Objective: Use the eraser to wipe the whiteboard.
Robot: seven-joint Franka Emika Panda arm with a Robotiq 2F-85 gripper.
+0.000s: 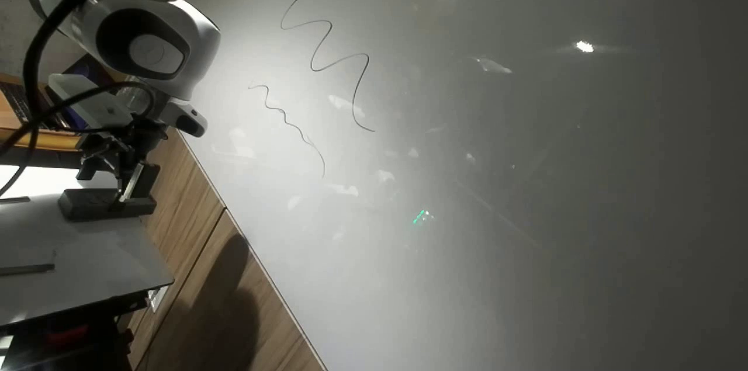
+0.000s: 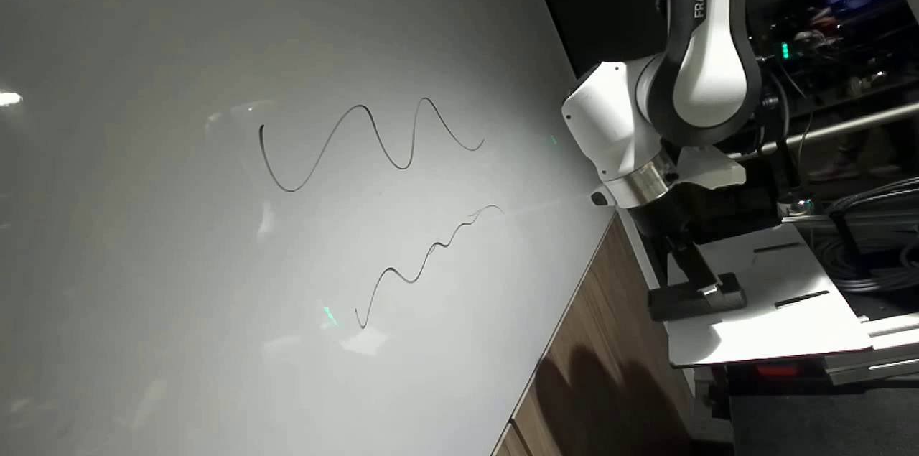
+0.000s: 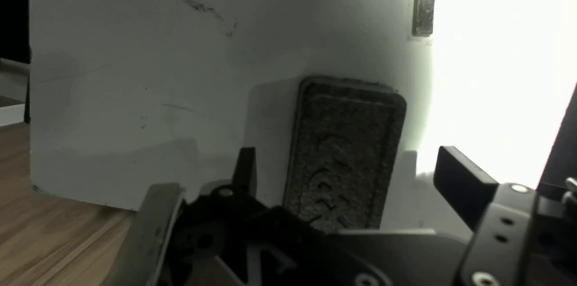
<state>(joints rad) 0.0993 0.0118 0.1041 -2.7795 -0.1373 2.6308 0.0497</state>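
Dark grey oblong eraser (image 3: 346, 151) lies on flat white tabletop (image 3: 112, 74), between wide-parted jaws of my black gripper (image 3: 349, 162), gap at both sides; I see two thin dark squiggles (image 1: 315, 70) on glossy grey-white whiteboard (image 1: 497, 155)

Your table (image 3: 216, 79) is white, and the dark eraser (image 3: 345, 155) lies flat on it. On it you also see two thin dark strips (image 3: 424, 6), a few smudges (image 3: 198, 6) and a patch of bright light (image 3: 500, 65).
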